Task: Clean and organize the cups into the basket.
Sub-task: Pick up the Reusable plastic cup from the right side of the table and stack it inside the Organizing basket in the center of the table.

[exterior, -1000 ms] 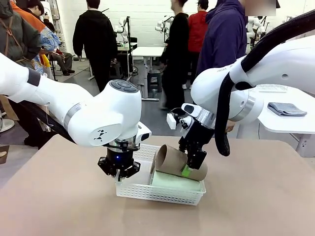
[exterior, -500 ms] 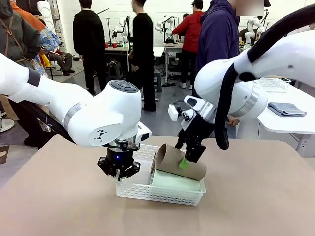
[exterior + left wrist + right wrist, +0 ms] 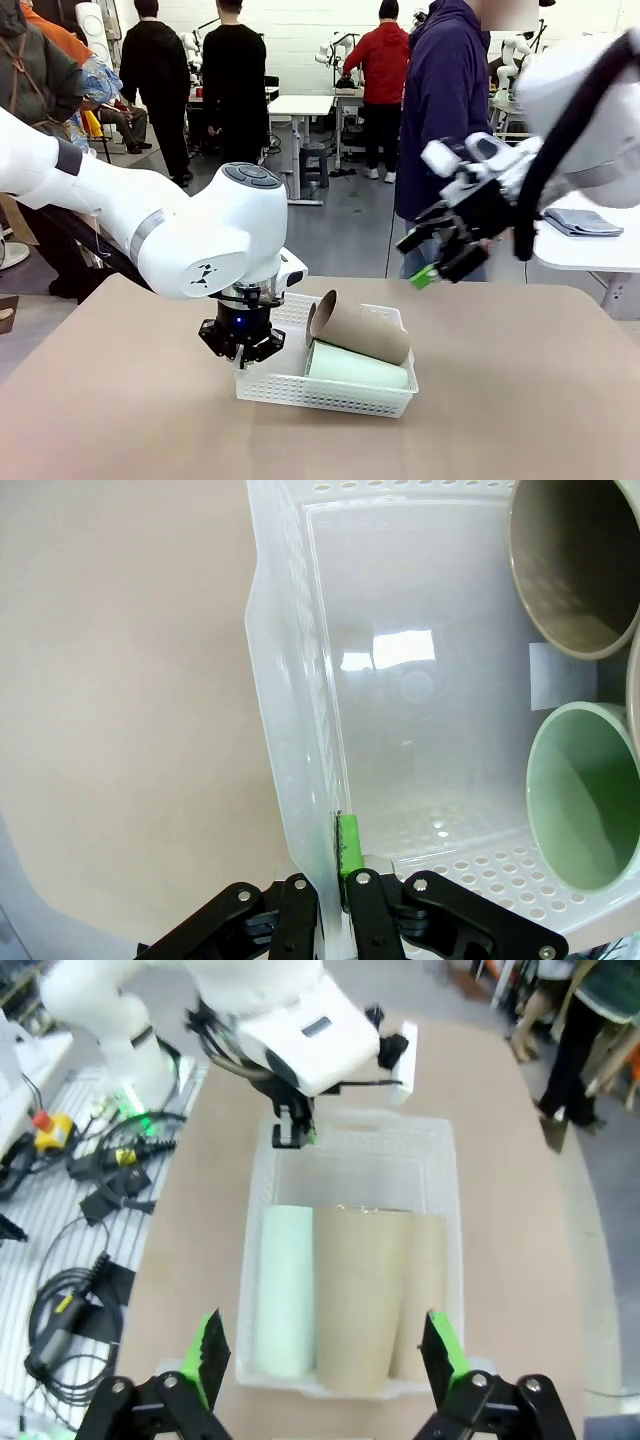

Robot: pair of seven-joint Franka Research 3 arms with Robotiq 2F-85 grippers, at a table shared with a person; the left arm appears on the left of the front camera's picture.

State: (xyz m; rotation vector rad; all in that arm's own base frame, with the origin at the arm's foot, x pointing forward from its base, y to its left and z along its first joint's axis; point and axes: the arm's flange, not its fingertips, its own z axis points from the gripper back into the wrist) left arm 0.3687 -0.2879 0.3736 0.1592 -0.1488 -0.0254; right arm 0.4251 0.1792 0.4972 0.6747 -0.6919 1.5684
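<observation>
The white lattice basket (image 3: 322,391) sits mid-table with three cups lying on their sides in it. The mint green cup (image 3: 356,366) lies along the front wall, and one tan-brown cup (image 3: 362,330) rests tilted on top of it. My left gripper (image 3: 240,352) is shut on the basket's left wall. The left wrist view shows that wall (image 3: 290,730) pinched at my left gripper (image 3: 330,875), with the brown cup's mouth (image 3: 580,570) and the green cup's mouth (image 3: 590,800) facing it. My right gripper (image 3: 442,256) hangs open and empty, high to the basket's right. Beyond my right gripper (image 3: 325,1355) lie the green cup (image 3: 285,1290) and brown cups (image 3: 362,1290).
A person in a dark blue hoodie (image 3: 445,100) stands at the table's far edge. Bare tan tabletop (image 3: 530,400) surrounds the basket. A side table with a folded grey cloth (image 3: 582,221) stands at the right. Cables (image 3: 90,1160) lie beside the table.
My right gripper has let go of the brown cup and risen up and to the right, away from the basket. The brown cup stays on the green cup. The left gripper has not moved.
</observation>
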